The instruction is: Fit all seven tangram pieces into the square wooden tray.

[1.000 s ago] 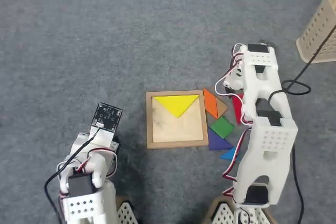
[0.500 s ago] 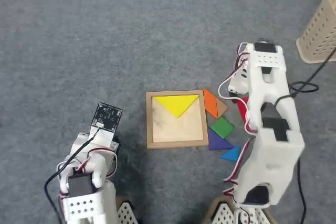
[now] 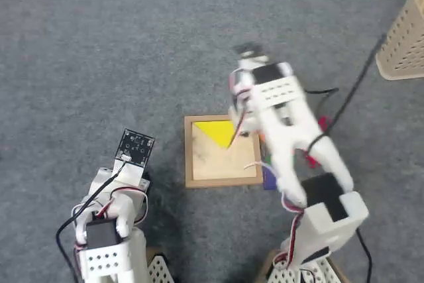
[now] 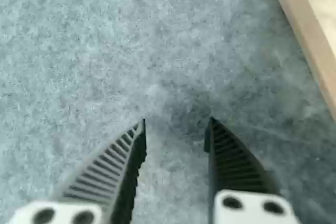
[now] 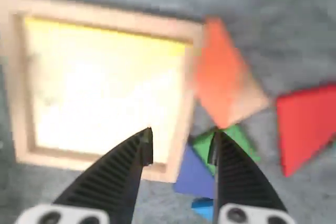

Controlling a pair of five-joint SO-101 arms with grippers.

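Note:
The square wooden tray [image 3: 199, 180] lies mid-table with a yellow triangle [image 3: 217, 130] in its far half. My right arm [image 3: 285, 117] reaches across the tray's right side and covers most of the loose pieces there. In the right wrist view my right gripper [image 5: 181, 145] is open and holds nothing, hovering over the tray's rim [image 5: 181, 114]. Beyond it lie an orange parallelogram [image 5: 218, 77], a tan piece [image 5: 253, 103], a red triangle [image 5: 307, 124], a green square [image 5: 233, 142] and a purple triangle [image 5: 194, 177]. My left gripper [image 4: 176, 135] is open above bare carpet.
Grey carpet covers the table. A perforated beige container [image 3: 404, 38] stands at the far right edge. My left arm [image 3: 112, 210] sits at the near left, apart from the tray, whose edge [image 4: 304, 30] shows in the left wrist view.
My right arm has swung left, from beside the loose pieces to over the tray's right side, and now hides most of them. The left arm has not moved.

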